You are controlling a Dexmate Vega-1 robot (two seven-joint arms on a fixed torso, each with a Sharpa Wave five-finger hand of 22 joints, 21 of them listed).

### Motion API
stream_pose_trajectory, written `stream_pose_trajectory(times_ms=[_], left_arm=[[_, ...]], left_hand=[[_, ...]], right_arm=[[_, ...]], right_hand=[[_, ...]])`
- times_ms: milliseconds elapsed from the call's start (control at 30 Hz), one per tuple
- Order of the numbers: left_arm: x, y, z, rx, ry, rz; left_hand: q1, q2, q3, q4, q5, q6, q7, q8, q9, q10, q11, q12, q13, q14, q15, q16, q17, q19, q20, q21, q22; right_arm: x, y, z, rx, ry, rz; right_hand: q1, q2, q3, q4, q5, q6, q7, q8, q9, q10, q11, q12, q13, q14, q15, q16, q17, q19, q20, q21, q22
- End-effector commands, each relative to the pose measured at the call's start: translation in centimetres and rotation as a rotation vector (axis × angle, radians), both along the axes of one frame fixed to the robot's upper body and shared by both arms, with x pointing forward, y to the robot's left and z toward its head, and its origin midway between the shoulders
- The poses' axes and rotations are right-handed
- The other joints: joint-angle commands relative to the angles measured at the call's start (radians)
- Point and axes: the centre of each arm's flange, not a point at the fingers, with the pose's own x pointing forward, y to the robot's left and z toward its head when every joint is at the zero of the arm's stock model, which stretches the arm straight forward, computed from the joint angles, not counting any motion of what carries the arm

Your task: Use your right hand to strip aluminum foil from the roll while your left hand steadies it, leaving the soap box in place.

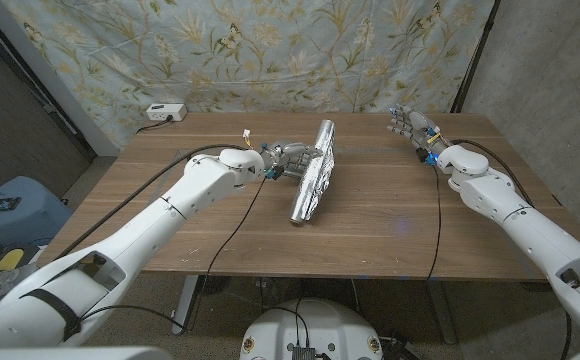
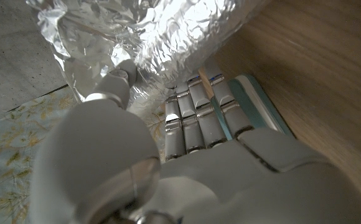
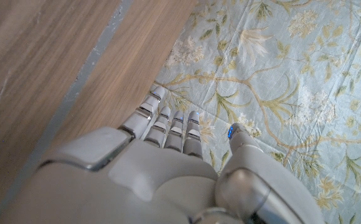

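L hand [image 1: 288, 160] fingers grip foil roll [image 1: 313, 172] by soap box [image 2: 255, 106]; R hand [image 1: 411, 129] empty, fingers apart, at desk [image 1: 390, 225] far edge

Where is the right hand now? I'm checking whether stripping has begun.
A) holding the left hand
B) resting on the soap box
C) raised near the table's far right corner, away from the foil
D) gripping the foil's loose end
C: in the head view the right hand is up by the table's far right corner, fingers apart and holding nothing, well clear of the foil, which the left hand touches.
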Motion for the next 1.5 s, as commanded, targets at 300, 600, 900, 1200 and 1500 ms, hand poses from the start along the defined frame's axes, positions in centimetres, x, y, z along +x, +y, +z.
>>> stream_pose_trajectory(times_ms=[300,600,900,1200,1500], left_arm=[[1.3,0.6,-1.1,-0.207,0.161,-0.092],[1.8,0.3,-1.9,-0.290,0.223,-0.145],[2.1,0.0,-2.3,-0.346,0.259,-0.177],[2.5,-0.3,-2.6,-0.406,0.300,-0.213],[3.1,-0.9,-2.9,-0.484,0.358,-0.260]], left_hand=[[0.045,0.055,0.013,0.018,0.007,0.042,-0.002,0.019,0.012,0.008,-0.014,0.044,0.126,0.045,-0.046,0.008,0.016,-0.012,0.001,0.006,0.002],[0.048,0.058,0.012,0.019,0.009,0.042,-0.003,0.020,0.018,0.006,-0.023,0.043,0.124,0.043,-0.047,0.007,0.023,-0.019,0.001,0.007,0.002],[0.049,0.057,0.011,0.020,0.010,0.044,-0.005,0.022,0.024,0.002,-0.024,0.044,0.127,0.041,-0.049,0.004,0.027,-0.024,0.001,0.009,0.002],[0.050,0.059,0.010,0.021,0.011,0.039,-0.007,0.021,0.029,-0.005,-0.028,0.041,0.125,0.037,-0.047,0.001,0.032,-0.029,0.000,0.011,0.002],[0.052,0.060,0.010,0.020,0.012,0.038,-0.010,0.022,0.035,-0.005,-0.030,0.039,0.121,0.036,-0.049,-0.002,0.037,-0.032,-0.003,0.015,0.002]], right_arm=[[0.0,0.5,-0.3,-0.019,0.023,0.002],[-0.1,0.7,-0.8,-0.033,0.044,0.004],[-0.2,0.7,-1.0,-0.045,0.055,0.004],[-0.2,0.7,-1.1,-0.052,0.066,0.002],[-0.2,0.8,-0.9,-0.074,0.073,-0.001]], right_hand=[[-0.007,0.002,0.002,-0.008,-0.001,0.001,0.006,0.001,0.005,-0.003,0.004,0.002,0.002,0.004,0.006,0.006,0.004,0.005,0.007,0.001,0.006],[-0.008,0.002,0.002,-0.007,-0.002,0.001,0.006,0.001,0.005,-0.004,0.004,0.002,0.002,0.003,0.005,0.007,0.005,0.006,0.007,0.001,0.006],[-0.009,0.002,0.002,-0.008,-0.002,0.001,0.007,0.002,0.005,-0.005,0.004,0.002,0.002,0.003,0.006,0.007,0.005,0.006,0.007,0.001,0.006],[-0.009,0.002,0.002,-0.009,-0.002,0.001,0.006,0.002,0.005,-0.005,0.004,0.002,0.002,0.002,0.006,0.007,0.005,0.005,0.007,0.001,0.006],[-0.009,0.003,0.003,-0.009,-0.002,0.001,0.006,0.002,0.005,-0.005,0.004,0.002,0.002,0.002,0.005,0.007,0.005,0.005,0.007,0.001,0.006]])
